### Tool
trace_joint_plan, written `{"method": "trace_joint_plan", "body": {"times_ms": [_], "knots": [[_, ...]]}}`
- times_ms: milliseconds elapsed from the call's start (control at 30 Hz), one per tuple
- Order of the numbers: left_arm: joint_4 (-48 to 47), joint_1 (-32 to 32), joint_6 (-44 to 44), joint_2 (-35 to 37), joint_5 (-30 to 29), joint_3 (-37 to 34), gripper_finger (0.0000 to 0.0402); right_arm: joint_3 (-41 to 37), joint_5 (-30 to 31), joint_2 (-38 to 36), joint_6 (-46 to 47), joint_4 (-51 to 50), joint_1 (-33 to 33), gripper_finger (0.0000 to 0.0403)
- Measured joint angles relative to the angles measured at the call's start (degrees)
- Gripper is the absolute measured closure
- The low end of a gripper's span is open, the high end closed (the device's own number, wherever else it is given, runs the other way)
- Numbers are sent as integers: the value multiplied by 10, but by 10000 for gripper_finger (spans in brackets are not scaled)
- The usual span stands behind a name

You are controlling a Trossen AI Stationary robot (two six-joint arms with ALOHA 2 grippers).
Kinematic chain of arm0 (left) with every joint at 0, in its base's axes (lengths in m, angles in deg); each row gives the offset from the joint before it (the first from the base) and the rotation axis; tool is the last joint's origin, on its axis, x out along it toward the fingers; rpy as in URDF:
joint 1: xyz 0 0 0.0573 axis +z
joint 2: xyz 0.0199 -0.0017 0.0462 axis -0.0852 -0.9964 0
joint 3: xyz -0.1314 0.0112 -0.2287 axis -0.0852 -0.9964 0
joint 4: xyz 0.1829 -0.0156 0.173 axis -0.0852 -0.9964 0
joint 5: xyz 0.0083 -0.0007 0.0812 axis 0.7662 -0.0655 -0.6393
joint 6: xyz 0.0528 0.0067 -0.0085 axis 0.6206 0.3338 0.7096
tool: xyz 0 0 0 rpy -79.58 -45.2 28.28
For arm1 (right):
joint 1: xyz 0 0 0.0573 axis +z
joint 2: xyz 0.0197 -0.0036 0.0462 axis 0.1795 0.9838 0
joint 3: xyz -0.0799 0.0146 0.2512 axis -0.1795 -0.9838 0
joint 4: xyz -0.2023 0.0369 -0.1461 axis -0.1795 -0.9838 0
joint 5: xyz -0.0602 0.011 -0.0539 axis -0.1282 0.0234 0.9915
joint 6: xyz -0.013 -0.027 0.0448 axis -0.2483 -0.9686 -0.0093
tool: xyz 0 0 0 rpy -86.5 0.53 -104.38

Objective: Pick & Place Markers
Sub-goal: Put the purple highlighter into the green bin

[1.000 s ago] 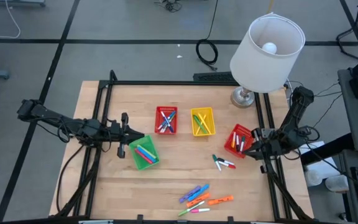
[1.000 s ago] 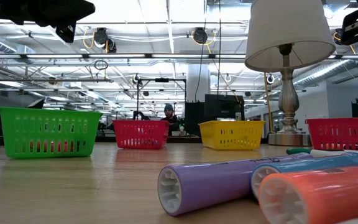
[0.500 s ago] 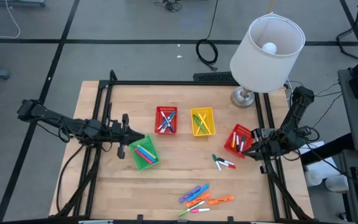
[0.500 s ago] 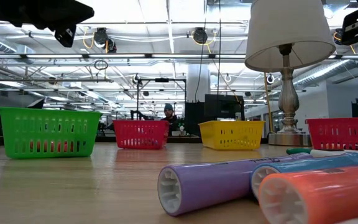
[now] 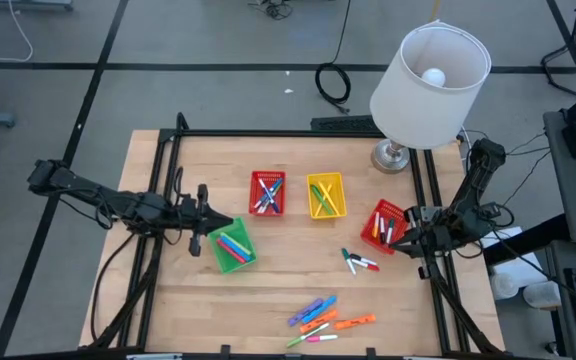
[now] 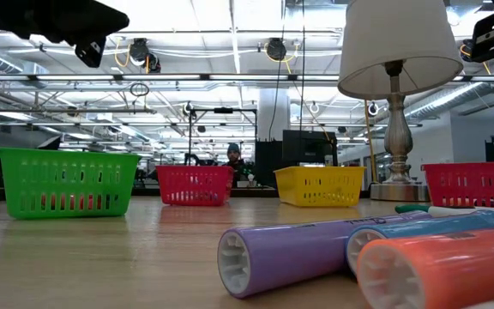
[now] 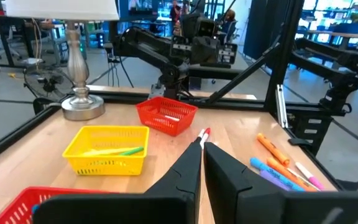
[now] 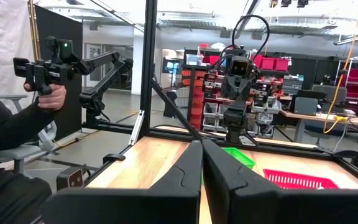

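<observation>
Practically nothing has changed over the last second: both arms sit where they were and every marker lies where it did, so the task is at a pause, not advancing. The left gripper (image 5: 208, 221) hovers over the table's left part, just beside the green basket (image 5: 231, 246), its fingers nearly together with nothing between them; the right gripper (image 5: 400, 236) waits at the right edge by the tilted red basket (image 5: 382, 226), clenched and empty. Markers already lie in the green basket, the middle red basket (image 5: 267, 193) and the yellow basket (image 5: 326, 195). Still loose are a few markers (image 5: 360, 263) near the right gripper and a bigger cluster (image 5: 324, 319) near the front edge, well apart from either arm, so I judge much sorting remains. The high view alone shows that whole layout. The low view instead gives purple (image 6: 294, 255), blue and orange barrels close up, lying on their sides, which the overhead renders as slivers. The right wrist view adds a person's hand (image 8: 50, 94) holding a control handle beyond the table, unseen elsewhere.
</observation>
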Motion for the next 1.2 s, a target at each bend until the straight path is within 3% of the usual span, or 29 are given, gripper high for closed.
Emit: {"method": "trace_joint_plan", "body": {"times_ms": [467, 600, 667, 800, 967, 1200], "knots": [[-3, 0, -18, -102, -2, 33, 376, 0, 0, 0, 26, 6, 0, 403], [-2, 0, -23, -151, -70, 72, 376, 0, -1, 0, 25, 7, 0, 403], [-1, 0, -23, -188, -101, 97, 376, 0, -13, 0, 15, 4, 0, 403], [-2, 0, -13, -280, -104, 160, 376, 0, -72, 0, -11, -1, 0, 403], [10, 0, -5, -420, -72, 248, 376, 0, -133, 1, -64, 0, 0, 403], [-43, -33, 9, -573, -16, 390, 376, 0, -134, 4, -76, 3, 0, 403]]}}
